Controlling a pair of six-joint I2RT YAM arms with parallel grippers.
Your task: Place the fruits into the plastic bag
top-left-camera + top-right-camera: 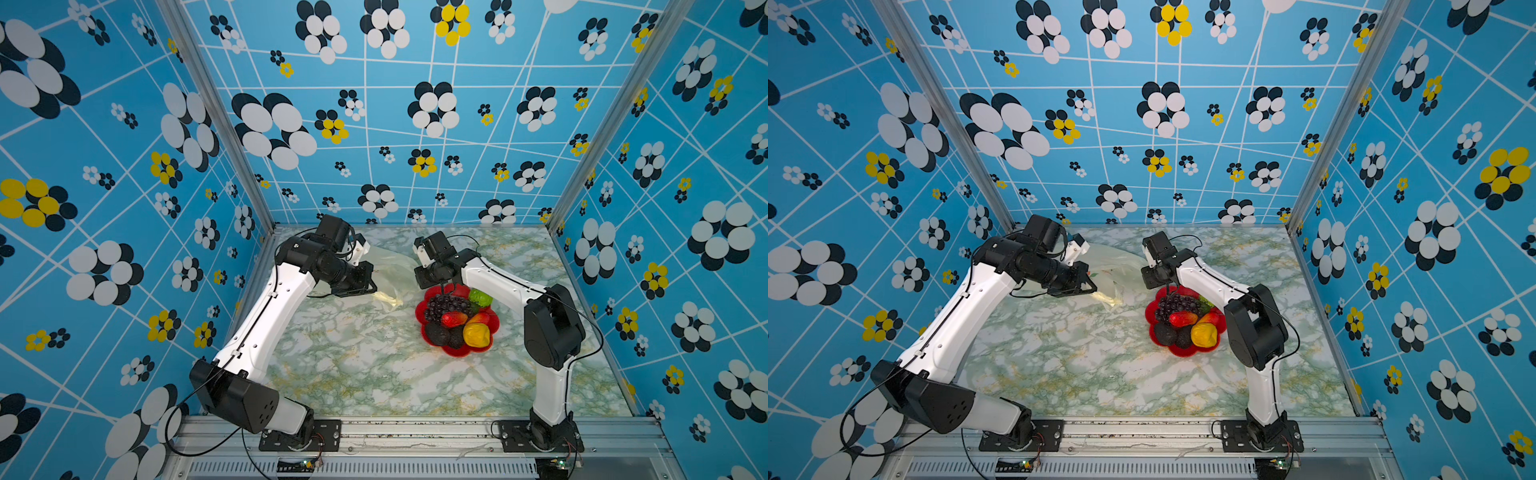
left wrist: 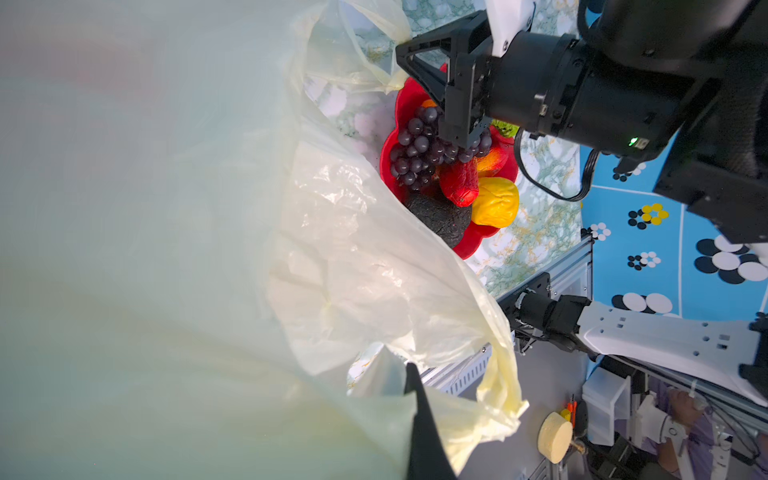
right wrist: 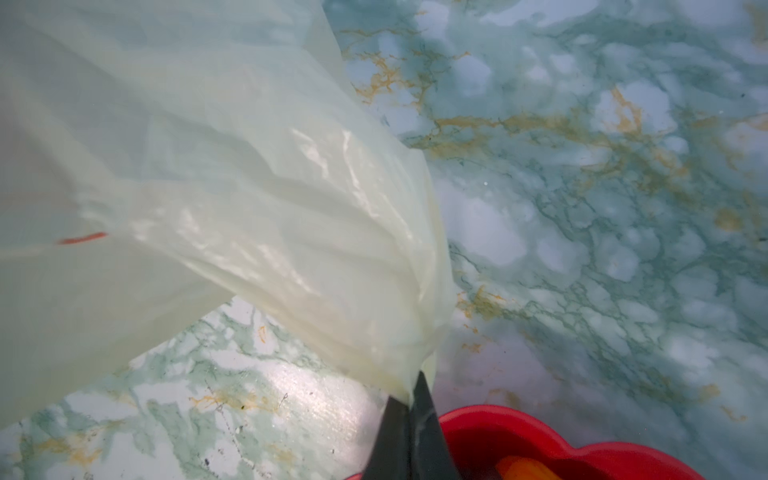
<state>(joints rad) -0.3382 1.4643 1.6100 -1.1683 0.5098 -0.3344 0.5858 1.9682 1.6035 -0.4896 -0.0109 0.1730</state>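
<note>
My right gripper (image 3: 409,409) is clamped tight on a gathered edge of the plastic bag (image 1: 392,268), which is at ten o'clock from the red plate (image 1: 455,353). The fruits (image 1: 455,320) are heaped on that plate. My left gripper (image 1: 371,288) is at the bag and is closed.

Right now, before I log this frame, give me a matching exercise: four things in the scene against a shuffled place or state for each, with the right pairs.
Things
1. grape bunch
2. green fruit
3. plastic bag
4. right tool

Places or states
A. shut on the bag's edge
B. on the plate, at its far rim by the right arm
C. on the plate, on the side nearest the bag
D. held up between the two grippers

Pairs: 1-C, 2-B, 3-D, 4-A
</note>
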